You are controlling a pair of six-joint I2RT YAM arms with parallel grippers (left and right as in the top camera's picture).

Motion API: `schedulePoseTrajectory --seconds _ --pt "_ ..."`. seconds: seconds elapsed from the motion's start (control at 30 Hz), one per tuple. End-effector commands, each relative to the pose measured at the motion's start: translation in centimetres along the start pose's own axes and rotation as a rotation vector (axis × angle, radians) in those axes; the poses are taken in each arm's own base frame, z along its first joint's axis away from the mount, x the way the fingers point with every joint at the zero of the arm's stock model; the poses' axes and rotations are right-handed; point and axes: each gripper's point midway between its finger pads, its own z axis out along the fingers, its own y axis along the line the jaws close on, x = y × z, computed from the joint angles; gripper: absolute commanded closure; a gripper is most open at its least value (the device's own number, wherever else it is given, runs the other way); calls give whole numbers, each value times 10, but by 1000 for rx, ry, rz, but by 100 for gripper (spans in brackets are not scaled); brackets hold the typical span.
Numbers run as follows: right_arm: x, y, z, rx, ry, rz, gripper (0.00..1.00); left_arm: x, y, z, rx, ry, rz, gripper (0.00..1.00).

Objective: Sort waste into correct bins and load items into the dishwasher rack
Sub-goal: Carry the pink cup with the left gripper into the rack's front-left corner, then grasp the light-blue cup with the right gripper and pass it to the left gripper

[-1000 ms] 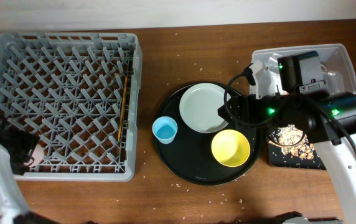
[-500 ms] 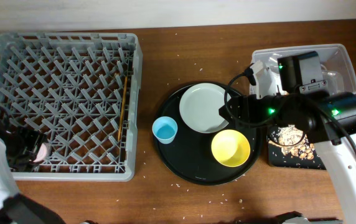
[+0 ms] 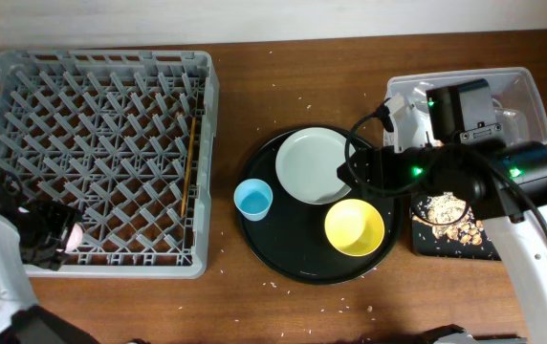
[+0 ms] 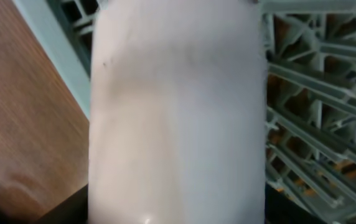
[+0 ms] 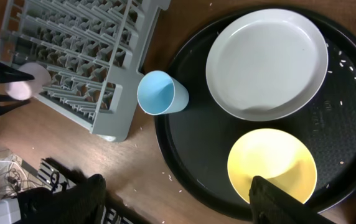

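- Small pink round cup (image 3: pixel 74 236) sits between the fingers of the left gripper (image 3: pixel 60 235), which are partly open around its sides.
- In the left wrist view the cup's pale wall fills the middle of the frame. Dark finger edges show at the bottom corners.
- The cup is over the near-left corner of the large square grey plastic rack with upright pegs (image 3: pixel 111 270), close to the worktop's left edge. I cannot tell whether it touches the pegs, or which way its mouth faces.
- Compared with a second ago, the cup and left gripper have shifted a little to the right, farther in over the rack's near row. Less pink now shows past the dark gripper body.
- The right arm and everything on the round tray are unchanged over the same second.
- Right gripper (image 5: pixel 177 183) has its fingers (image 5: pixel 81 196) spread wide and holds nothing. It hangs above the large round black tray (image 3: pixel 293 250) at mid-worktop.
- On that tray, the pale grey-green round plate (image 3: pixel 313 165) is on the far side and the small yellow bowl (image 3: pixel 354 227) is toward the near edge, just beside the plate. The small light-blue cup (image 3: pixel 253 199) stands upright at the tray's left rim.
- The clear rectangular plastic tub (image 3: pixel 532 96) is at the far-right corner of the worktop.
- The shallow black rectangular tray (image 3: pixel 484 250) sits just nearer along the right edge, with tan-brown crumbly food scraps (image 3: pixel 446 215) in it.
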Motion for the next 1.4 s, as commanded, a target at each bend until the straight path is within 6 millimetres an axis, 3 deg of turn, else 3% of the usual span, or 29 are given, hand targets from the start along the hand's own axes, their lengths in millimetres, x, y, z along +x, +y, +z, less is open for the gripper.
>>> schedulePoseTrajectory --seconds 0.0,0.03,0.1,0.2,0.27,0.4,0.47,0.57,0.83,0.97,1.07,1.17,1.27,1.3,1.37 --pt "1 -5 0 27 3 2 25 -8 3 12 -11 1 -56 33" --pt "1 -6 0 30 5 4 25 -9 2 14 -6 6 -66 28" --pt "1 -6 0 30 5 4 25 -8 -1 14 11 16 -66 25" --pt "1 -6 0 30 4 4 24 4 -11 13 71 75 -69 48" --pt "1 -6 0 30 4 4 24 8 -12 11 83 95 -75 49" --pt "1 -6 0 31 4 -16 23 5 10 0 73 115 -157 59" --pt "0 -6 0 30 2 -21 21 12 -1 -15 171 125 -99 56" --pt "0 -6 0 30 2 -21 21 15 0 -28 183 90 -75 47" --pt "1 -6 0 30 3 -20 20 4 19 -22 72 27 -109 26" --pt "2 -6 0 30 9 -18 20 7 21 -4 69 63 -132 24" --pt "3 -6 0 31 13 -16 20 7 15 -4 99 80 -131 25" --pt "3 -6 0 31 11 -16 20 2 -5 -21 191 68 -66 25" --pt "-5 -2 5 19 -8 -1 25 12 -62 -81 350 -6 228 25" --pt "-5 4 17 6 18 0 28 25 -96 -110 396 -85 448 25" --pt "7 21 48 -19 122 -25 32 53 -133 -138 377 -197 691 25"
